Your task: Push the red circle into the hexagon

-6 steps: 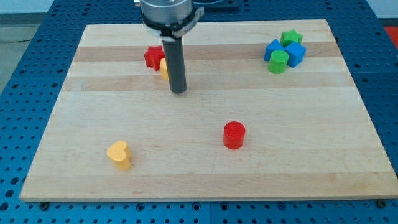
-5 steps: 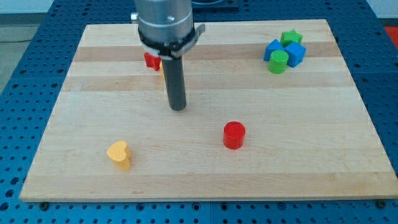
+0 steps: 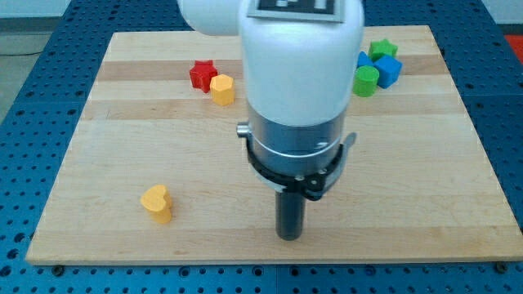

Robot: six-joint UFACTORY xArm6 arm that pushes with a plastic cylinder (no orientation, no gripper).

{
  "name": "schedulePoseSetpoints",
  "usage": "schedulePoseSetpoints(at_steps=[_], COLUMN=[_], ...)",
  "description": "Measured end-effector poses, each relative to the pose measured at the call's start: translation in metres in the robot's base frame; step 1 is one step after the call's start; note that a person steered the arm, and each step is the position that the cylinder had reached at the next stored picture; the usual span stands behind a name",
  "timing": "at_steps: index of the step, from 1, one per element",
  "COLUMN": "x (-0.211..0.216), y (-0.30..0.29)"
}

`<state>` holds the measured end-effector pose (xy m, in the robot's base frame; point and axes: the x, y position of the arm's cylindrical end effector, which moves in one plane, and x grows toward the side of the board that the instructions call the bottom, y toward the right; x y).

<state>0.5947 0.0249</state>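
Observation:
My tip [image 3: 289,236] rests on the board near the view's bottom, right of centre. The arm's white and grey body fills the middle of the view and hides the red circle, which does not show. A yellow hexagon [image 3: 221,89] stands at the upper left, touching a red star [image 3: 201,74] on its left. The tip is far below and to the right of the yellow hexagon.
A yellow heart [image 3: 156,202] lies at the lower left. A cluster at the upper right holds a green cylinder [image 3: 366,80], a blue block [image 3: 388,70], a green star [image 3: 382,49] and a second blue block [image 3: 361,60], partly hidden by the arm.
The arm has swept from the upper left down toward the view's bottom right. It now covers the spot where the red circle stood, and the yellow hexagon is uncovered.

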Motion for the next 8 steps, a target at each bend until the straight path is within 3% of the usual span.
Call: schedulePoseSetpoints(at_steps=[3,8], x=[-0.009,-0.103], y=[0.040,0.005])
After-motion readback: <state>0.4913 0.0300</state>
